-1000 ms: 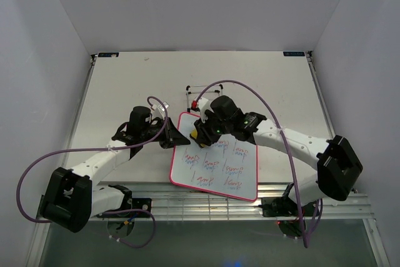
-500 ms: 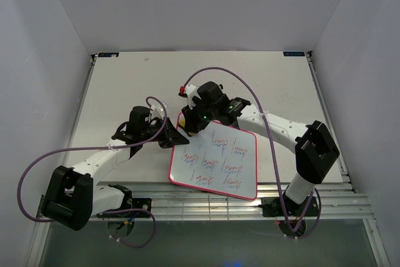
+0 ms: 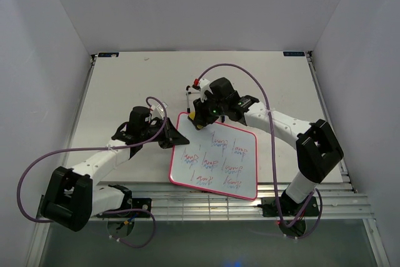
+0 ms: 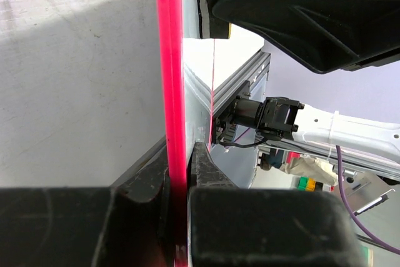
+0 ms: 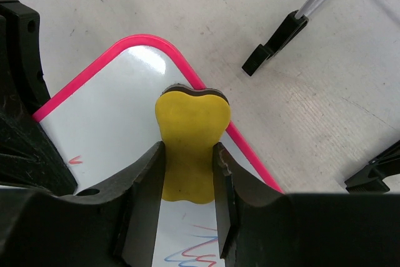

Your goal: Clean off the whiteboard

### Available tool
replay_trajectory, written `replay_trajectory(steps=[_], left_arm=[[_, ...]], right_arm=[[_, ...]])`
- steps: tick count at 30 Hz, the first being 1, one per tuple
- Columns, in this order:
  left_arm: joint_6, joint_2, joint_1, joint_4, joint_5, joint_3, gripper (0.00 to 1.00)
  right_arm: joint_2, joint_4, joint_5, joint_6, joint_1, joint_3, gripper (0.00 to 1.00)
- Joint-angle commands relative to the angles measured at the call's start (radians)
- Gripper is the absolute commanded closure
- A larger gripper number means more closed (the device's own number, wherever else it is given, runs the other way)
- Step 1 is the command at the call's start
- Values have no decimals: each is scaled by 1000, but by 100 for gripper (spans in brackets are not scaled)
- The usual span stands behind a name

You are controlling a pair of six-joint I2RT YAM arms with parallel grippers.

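My right gripper [image 5: 187, 157] pinches the yellow eraser [image 5: 189, 136], set down on the whiteboard [image 3: 215, 154] corner closest to the black wire stand [image 3: 190, 92]. My left gripper [image 4: 178, 179] is clamped on the pink frame [image 4: 170, 60], on the board edge leading away from the stand. That corner looks bare; the scribbles [image 3: 232, 168] farther from the stand remain. I'd press the eraser flat and sweep overlapping rows away from the stand, with the left clamp firm so nothing slides. The board lies face up just beside the stand, toward the arm bases. Its longer side seems to run left-right, slightly skewed.
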Motion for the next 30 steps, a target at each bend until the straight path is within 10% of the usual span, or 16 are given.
replay_trajectory(steps=[1,11,30], left_arm=[[154,-57,-23,86,-147,30,100],[134,-80,-10,80,-219,20,100],[103,-152,73,78,-270,-59,100]], right_arm=[[35,-127,19,0,37,-62,84],[-32,-90,48,66,224,-99,84],[-247,-6,106,169,43,-567,85]])
